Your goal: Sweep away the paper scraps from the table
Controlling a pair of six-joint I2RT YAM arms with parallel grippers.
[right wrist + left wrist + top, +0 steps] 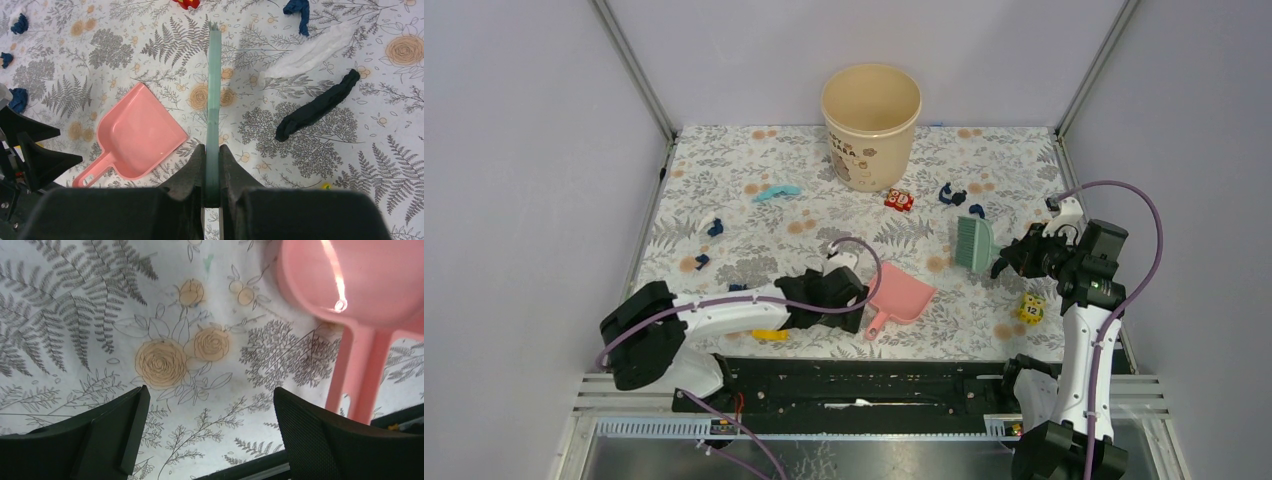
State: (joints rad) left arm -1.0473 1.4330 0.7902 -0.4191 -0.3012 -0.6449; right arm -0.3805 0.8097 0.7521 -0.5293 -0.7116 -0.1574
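The paper scraps are small navy bits on the table (724, 165): three at the left (715, 228) (701, 261) and two right of the red cube (951, 195) (977, 210). A light-blue strip (776, 192) lies at the back left. My right gripper (1007, 262) is shut on a green brush (974, 243), seen edge-on in the right wrist view (214, 90), where a longer dark scrap (317, 106) lies to its right. My left gripper (856, 300) is open and empty, low over the cloth (210, 420). The pink dustpan (904, 295) lies just right of it, its handle (360, 375) outside the right finger (325, 440).
A beige bucket (871, 125) stands at the back centre. A red cube (899, 200) sits in front of it and a yellow cube (1031, 308) at the front right. A flat yellow piece (770, 335) lies by the near edge. A white strip lies on the cloth.
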